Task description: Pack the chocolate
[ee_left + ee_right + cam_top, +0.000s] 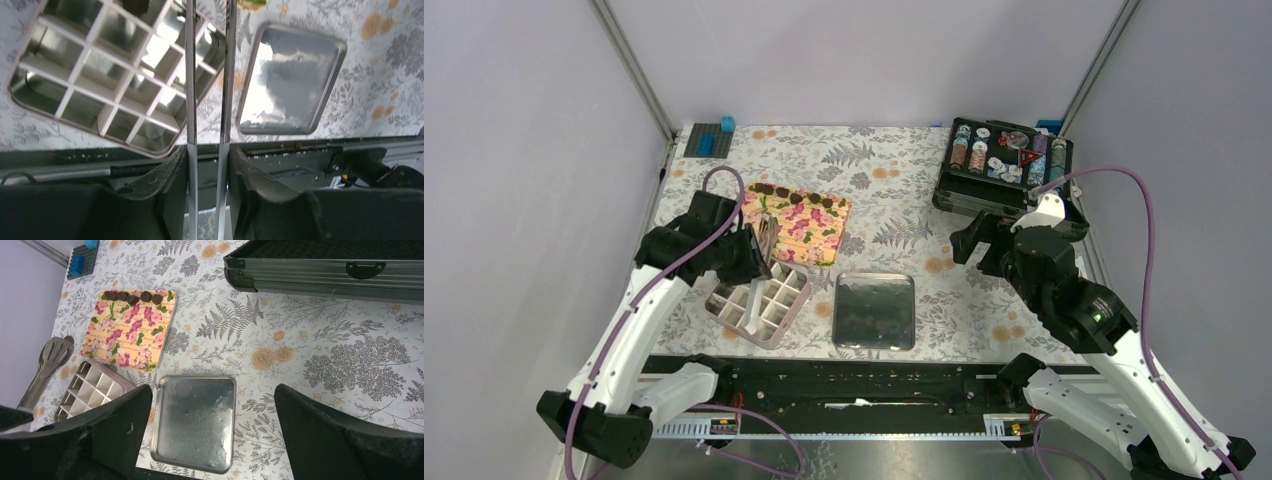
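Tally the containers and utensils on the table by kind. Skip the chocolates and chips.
floral tray: 1
gridded box: 1
shallow metal tray: 1
chip case: 1
tongs: 1
Total: 5

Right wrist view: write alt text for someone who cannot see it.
The right gripper hangs open above a flower-print tablecloth, an empty metal tray framed between its jaws. Beyond, a row of chocolates lines the far edge of a floral board, beside a gridded box and metal tongs; a black case lies at top right.
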Controlling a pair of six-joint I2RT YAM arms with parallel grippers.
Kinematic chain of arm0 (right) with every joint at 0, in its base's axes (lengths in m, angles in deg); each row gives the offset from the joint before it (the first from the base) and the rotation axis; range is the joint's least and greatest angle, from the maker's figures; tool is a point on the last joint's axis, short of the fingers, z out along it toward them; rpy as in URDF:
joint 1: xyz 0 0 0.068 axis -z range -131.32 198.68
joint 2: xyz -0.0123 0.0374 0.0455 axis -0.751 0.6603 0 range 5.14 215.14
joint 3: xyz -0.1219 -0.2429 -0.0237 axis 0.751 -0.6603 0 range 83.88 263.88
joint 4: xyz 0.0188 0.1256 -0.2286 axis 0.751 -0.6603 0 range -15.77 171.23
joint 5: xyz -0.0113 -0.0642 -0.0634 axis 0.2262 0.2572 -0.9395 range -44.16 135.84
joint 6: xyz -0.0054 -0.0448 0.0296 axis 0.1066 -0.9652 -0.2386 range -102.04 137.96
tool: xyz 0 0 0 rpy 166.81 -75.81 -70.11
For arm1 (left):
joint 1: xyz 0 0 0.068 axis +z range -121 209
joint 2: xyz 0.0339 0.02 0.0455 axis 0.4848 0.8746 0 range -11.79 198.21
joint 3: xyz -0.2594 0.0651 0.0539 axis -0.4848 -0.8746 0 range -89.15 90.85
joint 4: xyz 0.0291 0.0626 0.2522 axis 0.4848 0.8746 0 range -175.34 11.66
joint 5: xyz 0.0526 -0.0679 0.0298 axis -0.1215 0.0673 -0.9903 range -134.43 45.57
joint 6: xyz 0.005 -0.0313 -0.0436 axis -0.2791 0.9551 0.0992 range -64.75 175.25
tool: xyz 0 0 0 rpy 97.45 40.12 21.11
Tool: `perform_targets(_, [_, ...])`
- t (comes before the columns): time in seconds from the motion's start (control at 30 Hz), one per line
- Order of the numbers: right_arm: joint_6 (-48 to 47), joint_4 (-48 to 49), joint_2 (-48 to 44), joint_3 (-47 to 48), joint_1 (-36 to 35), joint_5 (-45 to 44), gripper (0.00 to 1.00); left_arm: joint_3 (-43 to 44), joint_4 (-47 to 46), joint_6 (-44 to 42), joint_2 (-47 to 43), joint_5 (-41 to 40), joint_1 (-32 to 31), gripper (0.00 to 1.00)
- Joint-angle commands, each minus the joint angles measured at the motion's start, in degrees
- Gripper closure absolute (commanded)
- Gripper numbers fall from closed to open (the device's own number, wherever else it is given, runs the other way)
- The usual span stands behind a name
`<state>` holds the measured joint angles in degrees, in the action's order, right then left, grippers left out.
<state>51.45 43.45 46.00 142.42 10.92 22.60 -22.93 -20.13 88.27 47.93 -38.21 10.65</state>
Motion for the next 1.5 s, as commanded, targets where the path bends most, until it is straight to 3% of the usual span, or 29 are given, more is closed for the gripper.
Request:
perform_targets(0.0, [0.1, 3.1, -0.5, -1.1, 0.1, -0.1, 0.01, 0.3, 4.9, 3.0, -4.5, 1.6, -1.8, 1.0])
perform_targets(0.23, [0.2, 4.3, 0.1, -1.6, 0.1, 1.0, 0.01, 0.9, 11.3, 0.0, -6.5, 4.8, -2.5, 1.0])
perform_targets(0.67, [0.5, 4.1, 0.2, -1.6, 0.1, 1.4, 0.01, -5.4, 10.8, -2.4, -6.7, 7.0, -3.1, 1.0])
perform_targets(1.47, [0.0, 4.3, 0.5, -2.1, 0.1, 0.8, 0.01, -6.9, 8.6, -2.3, -3.8, 8.3, -5.9, 1.0])
